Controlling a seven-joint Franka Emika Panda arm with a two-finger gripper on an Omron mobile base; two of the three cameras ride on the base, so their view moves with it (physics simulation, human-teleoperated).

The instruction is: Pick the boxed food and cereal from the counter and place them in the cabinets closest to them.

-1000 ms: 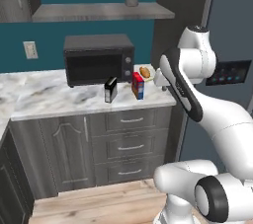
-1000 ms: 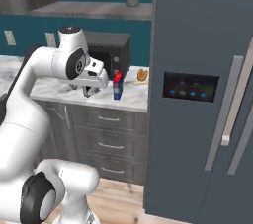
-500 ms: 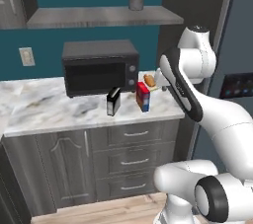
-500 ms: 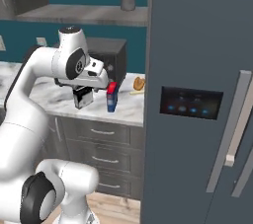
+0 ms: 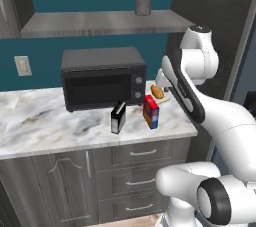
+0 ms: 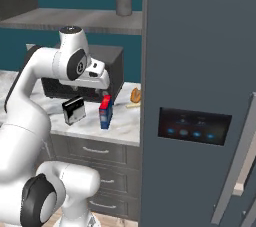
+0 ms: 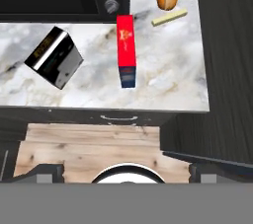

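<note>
- Looking at the left base view first: the box and the cereal both stand on the marble desk at centre frame, in front of the microwave. The box is left of the cereal, the two a little apart. A bread roll lies behind the cereal, toward the desk's right end. The arm rises at the right of the frame, its hand tucked behind the forearm, so the fingers cannot be judged here.
- Turning to the right base view: the box and the cereal sit at middle left on the desk, with the hand hanging above them and touching neither. The fridge takes up the right half of the frame.
- Closing with the hand view: seen from above, the box lies at upper left, turned askew, and the cereal at upper centre, near the desk's front edge. The fingers stand spread wide at the bottom corners, with nothing between them.
- Judging progress: nothing is picked or stowed yet. Both grasps and both cabinet placements remain.
</note>
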